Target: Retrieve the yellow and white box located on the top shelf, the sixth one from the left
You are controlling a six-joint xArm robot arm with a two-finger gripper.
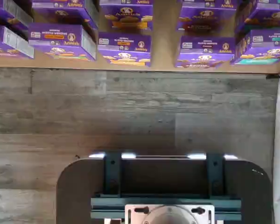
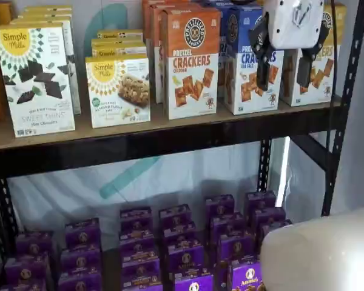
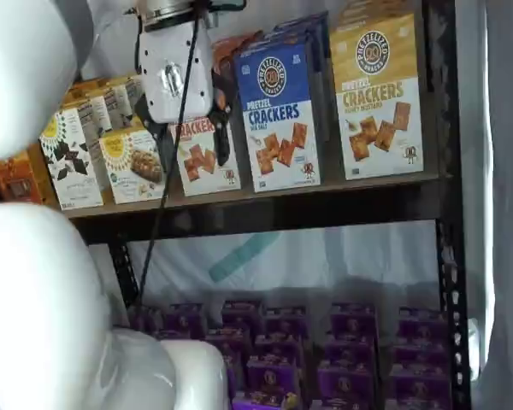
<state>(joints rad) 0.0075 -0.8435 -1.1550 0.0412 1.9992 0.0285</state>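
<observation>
Gripper: the white body with two black fingers of the gripper [image 2: 284, 68] hangs from above, in front of the right end of the top shelf; it shows in both shelf views.
Jaws: apart, with a plain gap between the two fingers [image 2: 262, 71]; nothing is held between them.
Yellow and white box: the yellow and white box [image 3: 380, 94] stands upright at the right end of the top shelf, yellow above, white below with square brown crackers pictured, and "CRACKERS" in yellow print.
Box and gripper: in a shelf view the gripper partly covers the box's front; whether the fingers touch it cannot be told.
Top shelf: the top shelf [image 2: 109, 138] is a tan board with a black front rail, carried by black uprights.
Neighbours on the top shelf: a blue pretzel cracker carton [image 3: 279, 120] stands just beside the yellow and white box, then an orange pretzel cracker carton [image 2: 192, 60], then white Simple Mills boxes [image 2: 35, 79] further along.
Lower level: purple Annie's boxes [image 2: 184, 257] stand in rows below the top shelf.
Wrist view: the same purple Annie's boxes seen from above on a tan board, grey wood-look floor [image 1: 130, 107] beside them, and a dark mount with teal brackets [image 1: 165, 186] with a white round plate.
</observation>
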